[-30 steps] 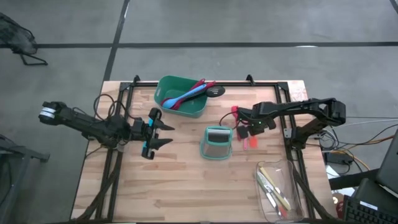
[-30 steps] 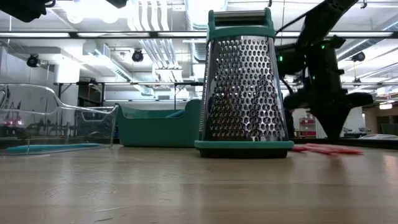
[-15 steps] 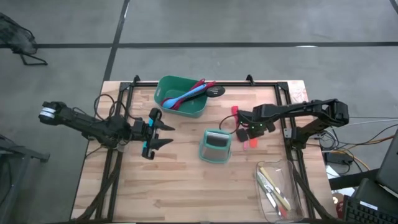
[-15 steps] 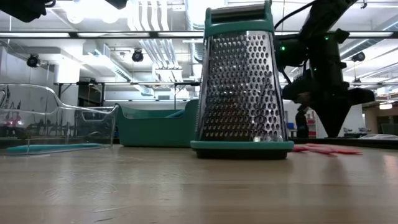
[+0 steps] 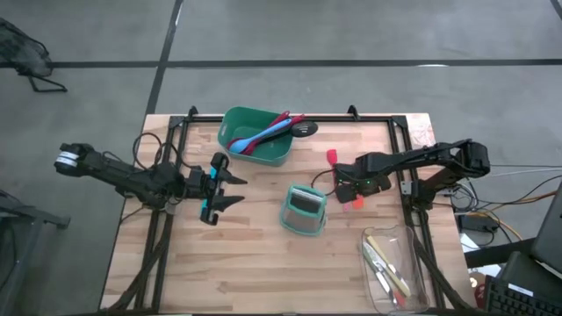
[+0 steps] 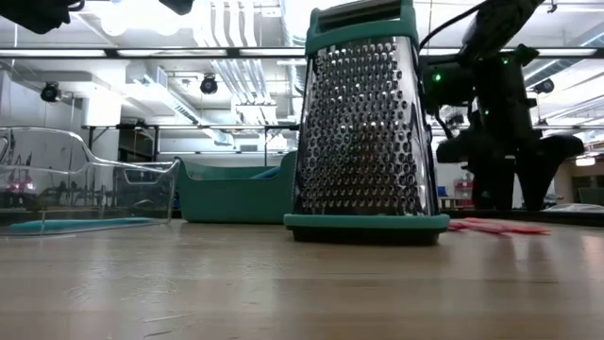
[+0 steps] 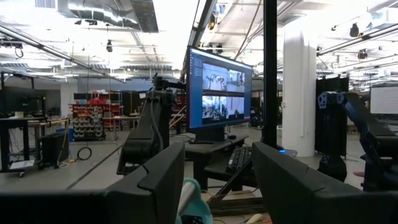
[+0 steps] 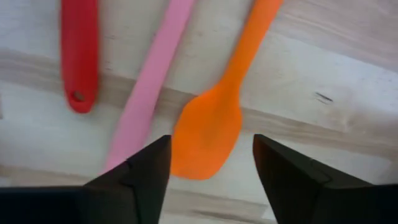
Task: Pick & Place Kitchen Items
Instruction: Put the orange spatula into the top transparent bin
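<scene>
1. A box grater [image 5: 304, 211] stands upright near the middle of the wooden table [image 5: 263, 272], just beside the right gripper [image 5: 343, 186]. A green tub [image 5: 255, 136] holding spoons sits at the far edge, and a clear tray [image 5: 395, 268] lies at the near right corner.
2. The right gripper hangs over three spatulas with its fingers spread, grasping nothing. In its wrist view the orange spatula [image 8: 214, 127] lies between the fingers [image 8: 137, 174], blade nearest, handle pointing away; the pink spatula [image 8: 149, 93] and red spatula [image 8: 78, 53] lie roughly parallel beside it.
3. The left gripper [image 5: 230, 189] waits, fingers apart and empty, above the table's left part.
4. Beyond the table is a large workshop with monitors and ceiling lights.
</scene>
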Robot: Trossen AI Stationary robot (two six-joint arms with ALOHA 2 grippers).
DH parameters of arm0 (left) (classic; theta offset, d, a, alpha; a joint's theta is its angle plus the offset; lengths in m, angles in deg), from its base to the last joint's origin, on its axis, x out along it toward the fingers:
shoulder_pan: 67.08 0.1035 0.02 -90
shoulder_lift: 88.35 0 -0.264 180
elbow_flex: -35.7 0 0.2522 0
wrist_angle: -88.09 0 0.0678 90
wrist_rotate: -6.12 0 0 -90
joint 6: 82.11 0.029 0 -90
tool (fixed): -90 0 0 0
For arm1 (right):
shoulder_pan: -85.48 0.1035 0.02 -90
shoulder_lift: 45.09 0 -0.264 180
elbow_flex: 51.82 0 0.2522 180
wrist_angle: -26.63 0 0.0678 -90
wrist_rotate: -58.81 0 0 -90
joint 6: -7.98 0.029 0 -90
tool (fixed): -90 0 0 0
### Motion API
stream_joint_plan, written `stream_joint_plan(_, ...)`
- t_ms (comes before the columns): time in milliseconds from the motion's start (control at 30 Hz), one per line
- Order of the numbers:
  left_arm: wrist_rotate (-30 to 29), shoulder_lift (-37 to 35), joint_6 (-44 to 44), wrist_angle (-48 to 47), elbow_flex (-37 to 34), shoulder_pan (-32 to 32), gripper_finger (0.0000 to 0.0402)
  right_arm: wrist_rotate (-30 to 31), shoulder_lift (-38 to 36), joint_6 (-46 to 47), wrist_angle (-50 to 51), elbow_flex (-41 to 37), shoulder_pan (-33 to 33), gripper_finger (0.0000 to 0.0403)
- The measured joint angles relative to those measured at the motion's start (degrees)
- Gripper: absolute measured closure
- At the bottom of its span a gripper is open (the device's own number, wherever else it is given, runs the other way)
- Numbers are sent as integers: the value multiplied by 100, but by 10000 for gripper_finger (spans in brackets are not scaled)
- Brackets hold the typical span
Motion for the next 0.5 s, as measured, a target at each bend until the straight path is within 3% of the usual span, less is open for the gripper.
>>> stream_joint_plan(333,2,0,-26,-47,0,0,209,79,700,-118,-125,12,-3,137)
stream_joint_plan(500,2,0,-48,-52,0,0,209,38,911,-246,-205,32,-5,175)
